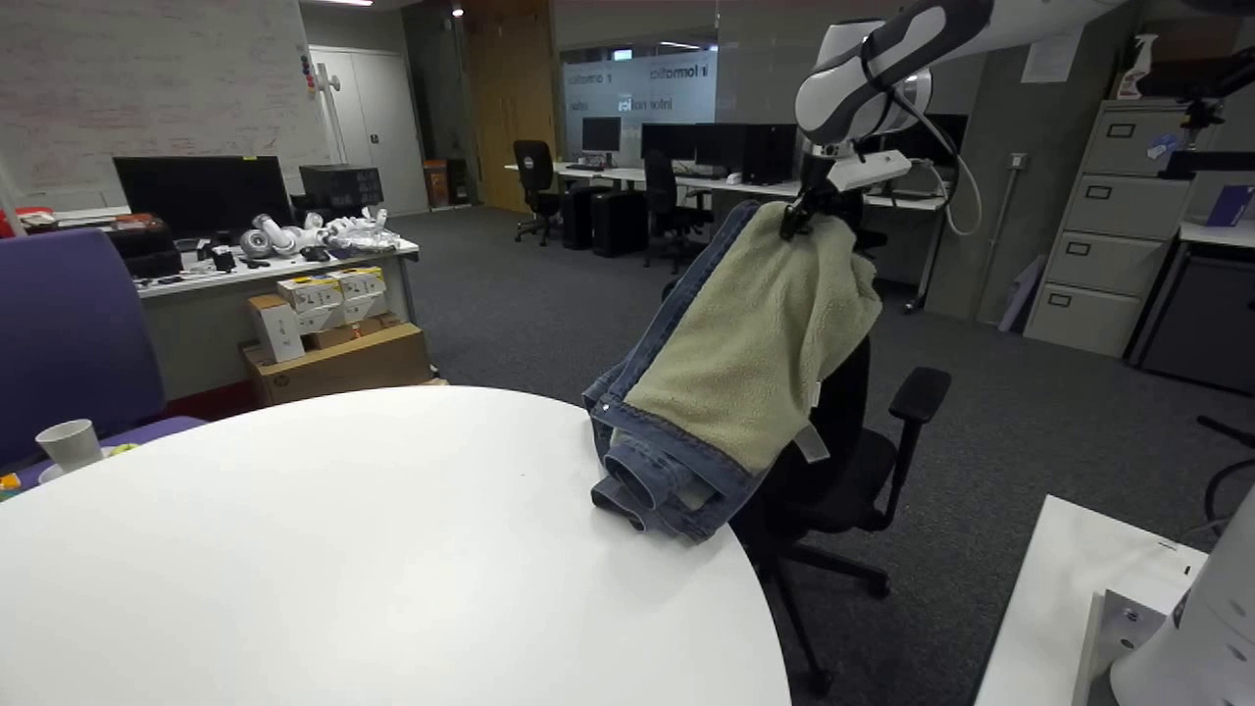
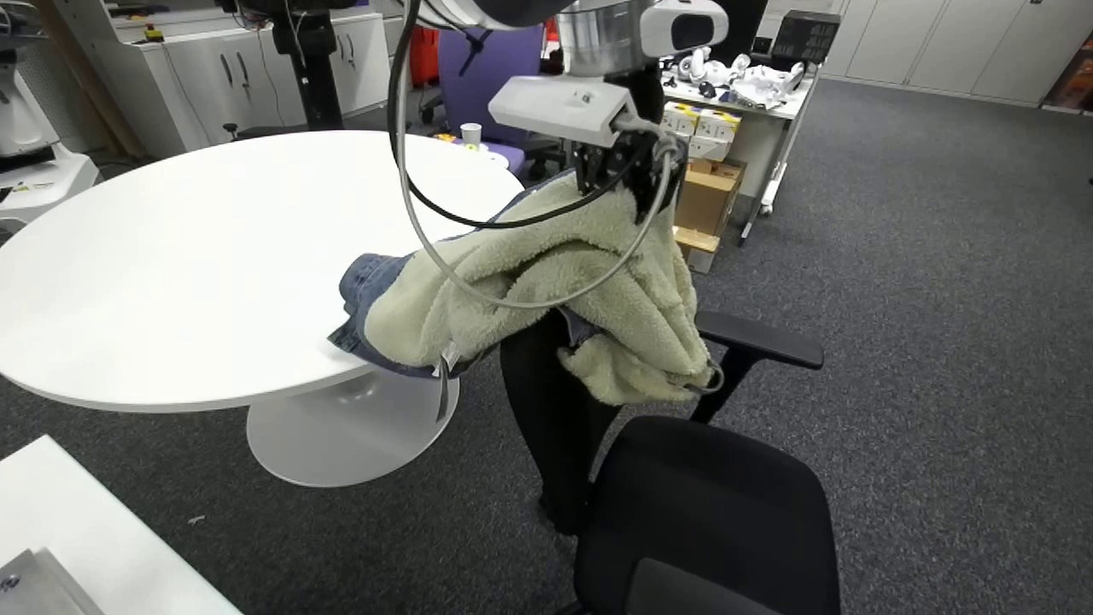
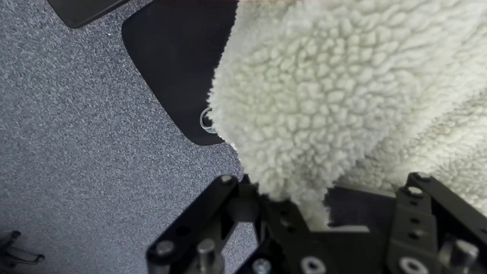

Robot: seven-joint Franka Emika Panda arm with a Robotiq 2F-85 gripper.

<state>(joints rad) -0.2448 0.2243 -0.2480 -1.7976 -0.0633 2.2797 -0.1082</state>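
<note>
Denim jacket (image 1: 735,363): we find it slung between the jaws and the round white desk (image 1: 392,549), above the black chair (image 2: 717,504), its lower end lying over the rim on the chair's side.
Jaws: we see them closed on a bunch of cloth at the jacket's upper end.
Fleece lining (image 3: 315,106): this soft pile is what they pinch; we think it could creep out, because one small bunch seems to bear much of the weight. How deep the pinch goes, we cannot tell.
Denim hem (image 1: 686,446): it appears to rest on the desk's rim; a pull away from that edge could drag it off, and we would expect the load on the pinch to jump.
Chair back (image 2: 546,418): it stands right under the cloth, so a fold could catch there and turn or roll the chair.
Armrest (image 2: 760,339): it sits near the hanging fold; a sideways swing could hook the cloth on it.
Grey cable (image 2: 521,305): it droops across the cloth in an exterior view; whether they touch, we cannot tell. A turn of the wrist could tangle the two.
</note>
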